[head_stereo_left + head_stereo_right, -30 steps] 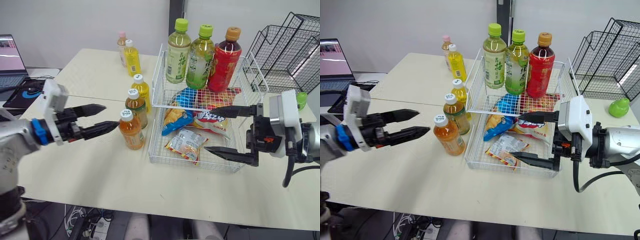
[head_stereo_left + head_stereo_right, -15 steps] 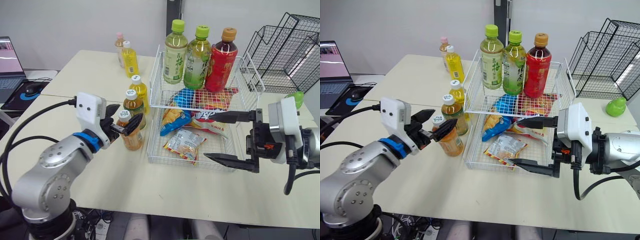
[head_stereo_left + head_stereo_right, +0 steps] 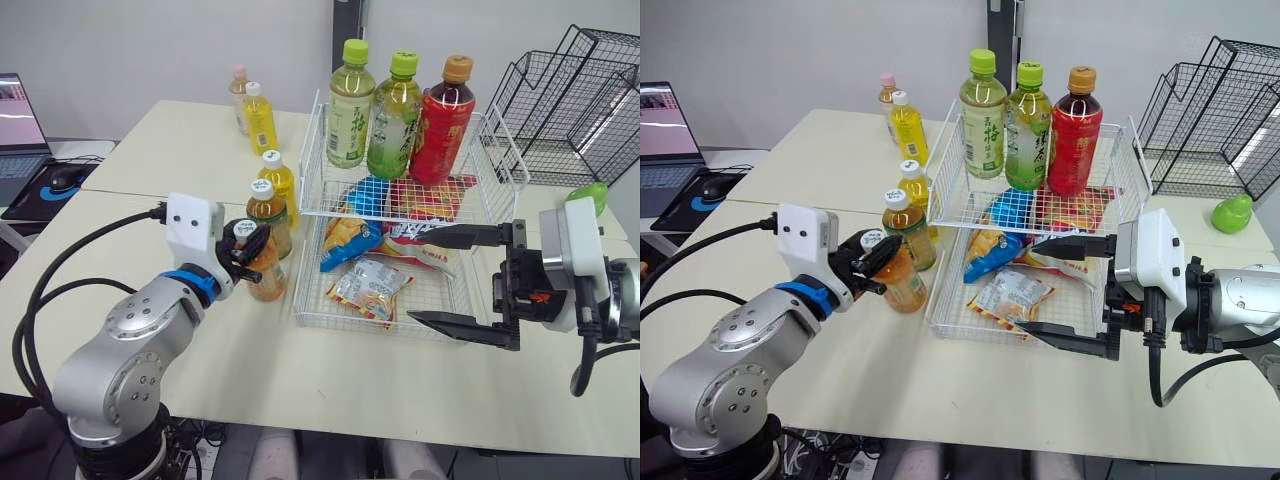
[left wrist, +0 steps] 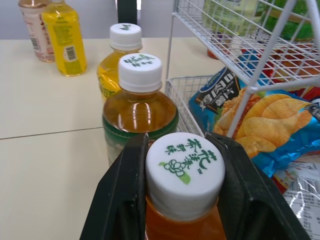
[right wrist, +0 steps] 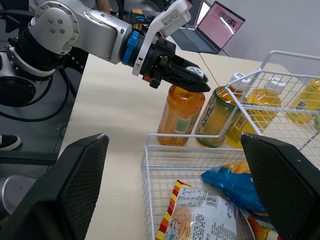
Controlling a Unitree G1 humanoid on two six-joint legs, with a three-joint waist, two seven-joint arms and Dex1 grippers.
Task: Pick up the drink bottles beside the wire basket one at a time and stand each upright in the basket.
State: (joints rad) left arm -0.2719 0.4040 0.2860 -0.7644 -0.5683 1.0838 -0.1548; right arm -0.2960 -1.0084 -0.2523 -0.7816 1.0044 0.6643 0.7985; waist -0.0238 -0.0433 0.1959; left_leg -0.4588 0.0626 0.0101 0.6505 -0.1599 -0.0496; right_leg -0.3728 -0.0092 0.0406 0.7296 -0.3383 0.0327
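Left wrist view: we see the left gripper (image 4: 180, 145) clamped on the white cap of the orange bottle (image 4: 184, 172), with a black finger against each side.
Orange bottle: it stands upright at lower centre-left of the left eye view, just beside the front-left corner of the wire basket (image 3: 375, 326). In the right wrist view its base looks set on the table (image 3: 150, 150), so we judge it gripped but not lifted.
Right gripper (image 3: 415, 277): its fingers are wide apart and hold nothing, at the right of the frame, with the tips over the basket's lower tray.
Done: three tall bottles (image 3: 398, 115) stand upright on the basket's upper shelf, at top centre.
Left to do: besides the orange one, four bottles wait on the table in a line toward the upper left: a brown bottle (image 3: 272, 220), a yellow bottle (image 3: 283, 185), a second yellow bottle (image 3: 261, 125) and a pink bottle (image 3: 238, 95).
Lower tray: snack bags (image 3: 372, 285) lie across it.
Progress: we judge the task under halfway, with the fourth pick in hand.
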